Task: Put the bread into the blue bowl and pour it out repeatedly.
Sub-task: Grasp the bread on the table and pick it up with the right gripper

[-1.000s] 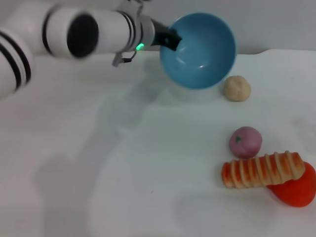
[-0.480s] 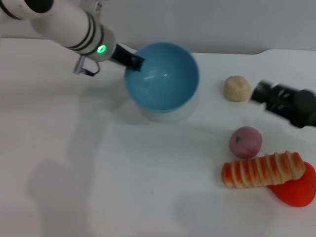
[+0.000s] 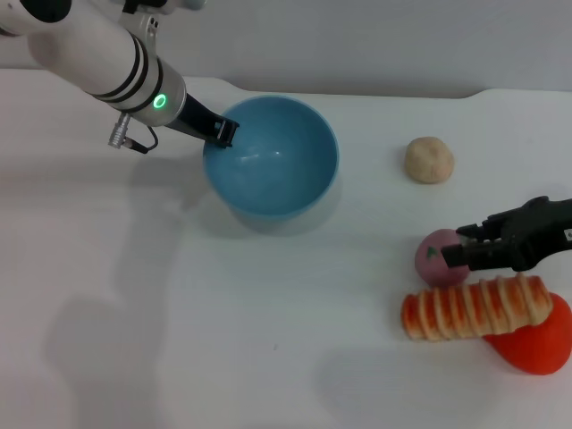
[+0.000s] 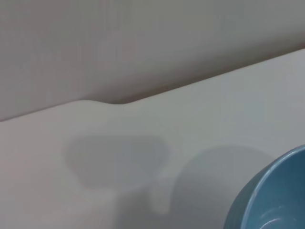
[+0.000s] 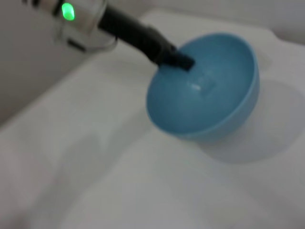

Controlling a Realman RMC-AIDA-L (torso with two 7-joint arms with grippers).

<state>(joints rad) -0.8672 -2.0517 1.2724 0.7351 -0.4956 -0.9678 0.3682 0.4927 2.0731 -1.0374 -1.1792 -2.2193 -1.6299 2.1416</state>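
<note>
My left end effector (image 3: pixel 222 132), clamped on the blue bowl (image 3: pixel 271 157), has lowered it toward 7 o'clock; right end effector (image 3: pixel 453 251), opening unclear, neared the bread (image 3: pixel 475 308).

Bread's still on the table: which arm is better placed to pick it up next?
The right. Its hand hovers near the bread and the pink ball. The left hand is clamped on the blue bowl's rim, far across the table.

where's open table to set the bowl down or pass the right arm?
Bare white table spans near and left of the round light-blue bowl, held at its rim by the left gripper. Crowded right: right gripper, pink ball, striped loaf, red piece, beige bun.
</note>
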